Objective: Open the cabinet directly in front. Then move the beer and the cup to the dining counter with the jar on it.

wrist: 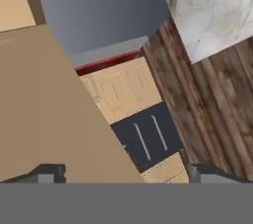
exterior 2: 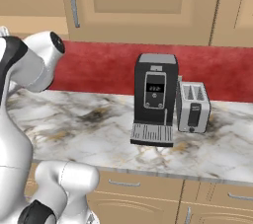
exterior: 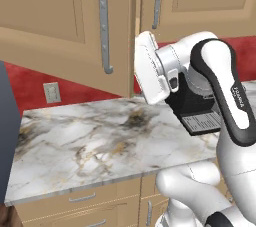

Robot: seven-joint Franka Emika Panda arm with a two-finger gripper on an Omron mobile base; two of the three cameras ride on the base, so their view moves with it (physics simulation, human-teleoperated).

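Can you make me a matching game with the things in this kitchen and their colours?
Things:
1. coffee machine
2. toaster
3. wall behind the worktop
4. cabinet doors

Colours:
A. light tan wood
B. red
C. black with a grey top
D. silver-grey

Pairs: 1-C, 2-D, 3-B, 4-A

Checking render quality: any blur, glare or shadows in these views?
Left base view: even light, cabinet soft, no visible shadow under its handle. Right base view: no glare, no visible shadow under the coffee machine. Hand view: tilted, coarse, fingertips dark.
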